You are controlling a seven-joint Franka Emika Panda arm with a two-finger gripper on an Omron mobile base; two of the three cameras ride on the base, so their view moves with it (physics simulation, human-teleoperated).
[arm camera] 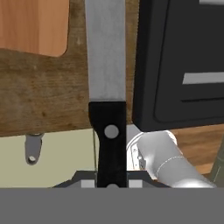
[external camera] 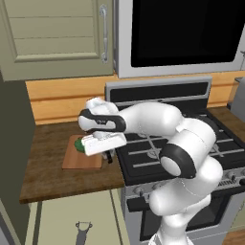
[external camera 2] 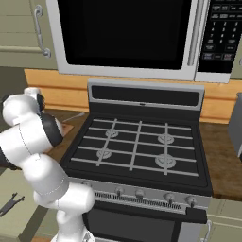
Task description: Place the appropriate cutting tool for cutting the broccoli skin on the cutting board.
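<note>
My gripper [arm camera: 111, 180] is shut on the black handle of the cutting tool, a slim knife [arm camera: 106, 61]. Its narrow silver blade runs up the hand view over the dark wooden counter, beside the corner of the cutting board [arm camera: 33, 24]. In the left base view the gripper [external camera: 109, 155] hangs low at the right edge of the light-brown cutting board [external camera: 79, 161]. The broccoli [external camera: 78, 145], a small dark-green lump, lies on the board's far part, partly hidden by my hand. In the right base view the blade [external camera 2: 73, 116] pokes out from behind my arm.
The black gas stove [external camera: 158, 143] stands directly right of the counter [external camera: 43, 162]. A microwave [external camera 2: 127, 33] hangs above it, and a cabinet [external camera: 52, 33] above the counter. A grey Y-shaped peeler [external camera: 83, 230] lies low in front of the counter cabinets.
</note>
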